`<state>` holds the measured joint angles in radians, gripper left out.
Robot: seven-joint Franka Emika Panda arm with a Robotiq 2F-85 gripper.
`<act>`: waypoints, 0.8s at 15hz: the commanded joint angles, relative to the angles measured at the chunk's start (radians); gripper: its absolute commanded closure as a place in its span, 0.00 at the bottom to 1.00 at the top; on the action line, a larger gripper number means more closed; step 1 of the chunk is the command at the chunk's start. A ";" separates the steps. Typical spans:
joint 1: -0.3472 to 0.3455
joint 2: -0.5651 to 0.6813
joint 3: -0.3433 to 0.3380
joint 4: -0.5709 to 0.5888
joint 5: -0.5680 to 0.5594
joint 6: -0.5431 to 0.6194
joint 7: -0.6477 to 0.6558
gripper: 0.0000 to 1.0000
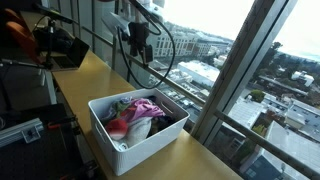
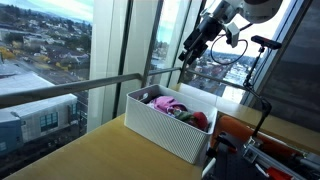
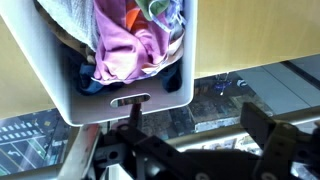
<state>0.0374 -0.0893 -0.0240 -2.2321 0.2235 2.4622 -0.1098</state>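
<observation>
Robotiq claw point(image 3: 190, 128): black, matt; plastic or metal, cannot tell. Below claw, laundry bin point(image 3: 130, 105): white plastic, smooth, faint sheen; side finely textured in an exterior view point(image 2: 165, 132). Inside it, pink garment point(image 3: 125, 55): soft cloth, matt, crumpled. Under bin, tabletop point(image 3: 260, 35): tan wood-look, smooth, matt. Beyond claw, window rail point(image 2: 60, 88): grey metal, dull.

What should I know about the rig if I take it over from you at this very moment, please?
The gripper is open and empty. It hangs well above the bin, near its handle end, touching nothing.
The bin is white, stands on the table and holds the clothes, with a pink piece on top.
Done: all clothes in view lie inside the bin; nothing is gripped.
Left: no grasp has been made yet.
</observation>
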 commanded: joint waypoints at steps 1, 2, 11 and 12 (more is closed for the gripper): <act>-0.018 0.190 -0.001 0.107 0.002 0.094 -0.040 0.00; -0.027 0.228 0.001 0.121 -0.001 0.109 -0.036 0.00; -0.120 0.474 0.005 0.106 -0.025 0.219 -0.035 0.00; -0.125 0.507 0.011 0.116 -0.025 0.238 -0.036 0.00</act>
<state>-0.0627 0.3452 -0.0321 -2.1381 0.2087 2.6466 -0.1316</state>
